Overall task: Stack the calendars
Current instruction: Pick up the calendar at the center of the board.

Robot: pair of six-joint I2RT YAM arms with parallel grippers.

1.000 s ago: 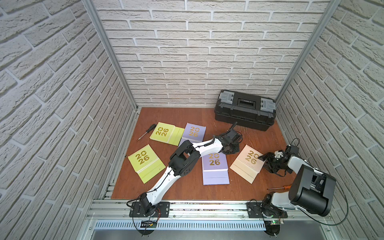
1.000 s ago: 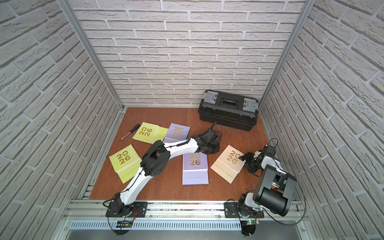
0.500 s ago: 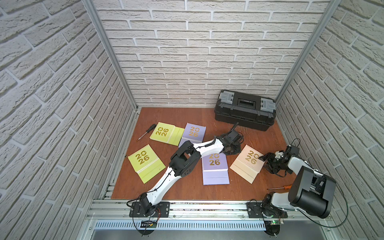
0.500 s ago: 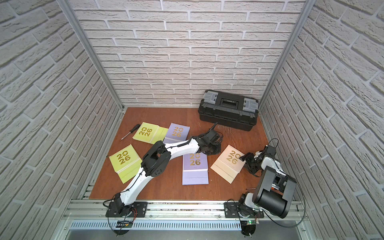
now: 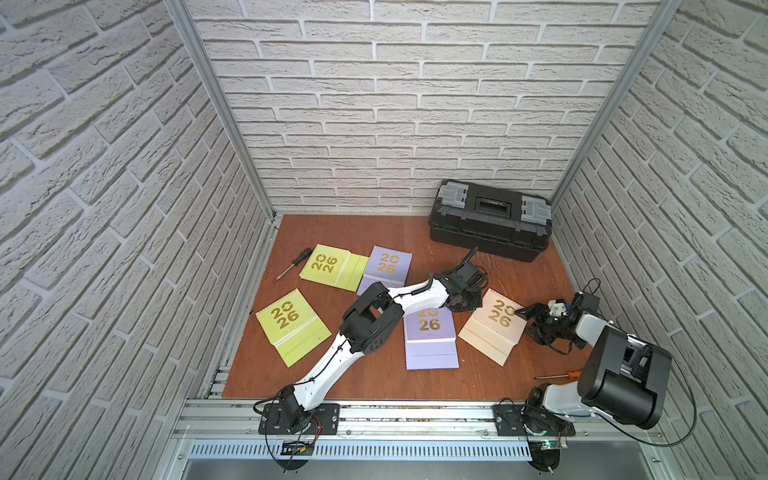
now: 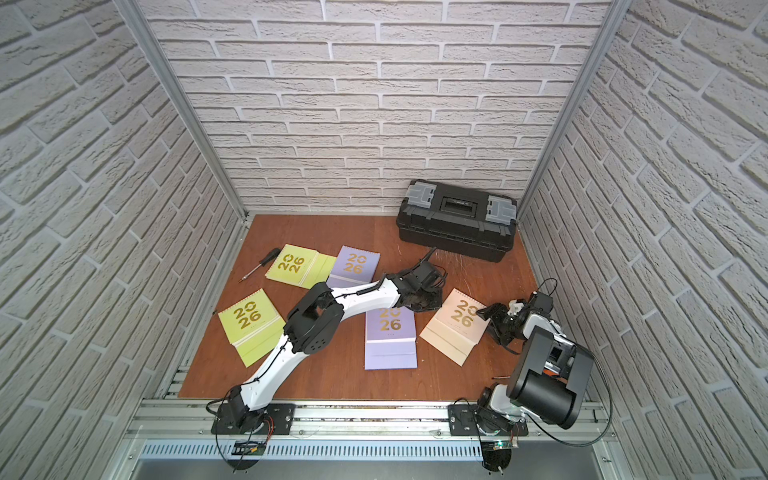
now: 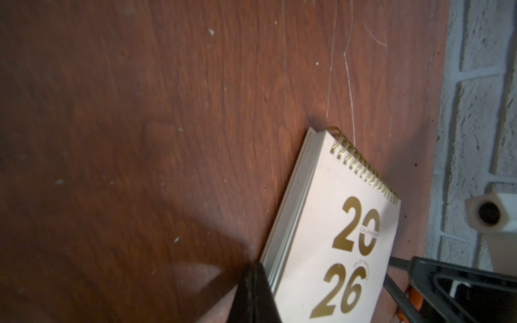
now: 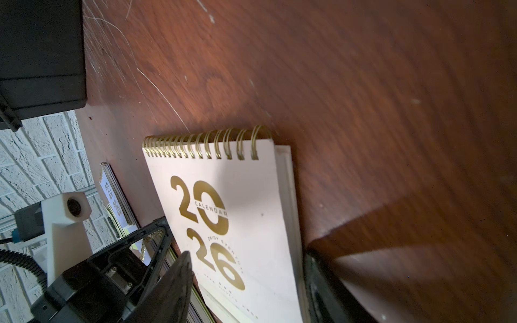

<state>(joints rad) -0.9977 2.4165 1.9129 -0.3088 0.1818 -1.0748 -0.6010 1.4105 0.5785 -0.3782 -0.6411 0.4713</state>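
Both sides of the beige calendar [image 5: 494, 328] flanked low: left claw [image 5: 466, 302] together, right claw [image 5: 530, 321] apart at its corner

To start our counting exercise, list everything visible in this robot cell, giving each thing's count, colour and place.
lime-green calendars: 2, lime-green, left part of table
lavender calendars: 2, lavender, one mid-back, one centre partly under the left arm
beige calendar: 1, beige, right of centre
toolbox: 1, black with grey latches, back right
black-handled screwdriver: 1, back left
orange-handled screwdriver: 1, front right
table: 1, reddish-brown wood
left gripper: 1, black, shut, beside beige calendar
right gripper: 1, black, open, at beige calendar's opposite side
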